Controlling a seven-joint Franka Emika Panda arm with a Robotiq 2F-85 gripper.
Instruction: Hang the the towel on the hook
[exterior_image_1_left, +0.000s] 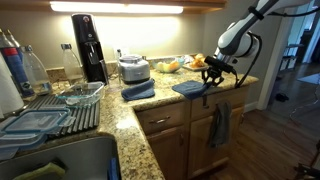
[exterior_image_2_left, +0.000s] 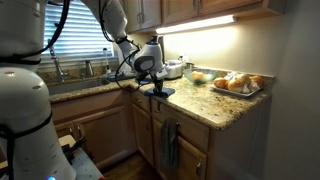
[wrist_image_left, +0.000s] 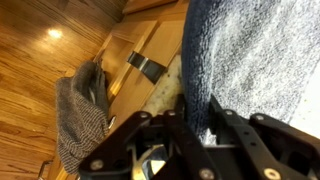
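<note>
The slate-blue towel (exterior_image_1_left: 188, 88) lies flat at the front edge of the granite counter (exterior_image_1_left: 160, 102); it also shows in the other exterior view (exterior_image_2_left: 158, 91) and the wrist view (wrist_image_left: 250, 50). My gripper (exterior_image_1_left: 212, 78) (exterior_image_2_left: 150, 76) is at the counter edge, closing on a fold of the towel's edge (wrist_image_left: 197, 120). A darker grey-blue towel (exterior_image_1_left: 219, 125) (exterior_image_2_left: 170, 143) (wrist_image_left: 80, 115) hangs on the cabinet front below. A dark metal hook or handle (wrist_image_left: 150, 68) sits on the cabinet door beside it.
A thicker folded blue towel (exterior_image_1_left: 138, 90) lies further along the counter, by a small appliance (exterior_image_1_left: 133, 69). A tray of fruit (exterior_image_2_left: 238, 84) stands at the counter's end. A dish rack (exterior_image_1_left: 50, 112) and a sink (exterior_image_1_left: 60, 160) are at the other end.
</note>
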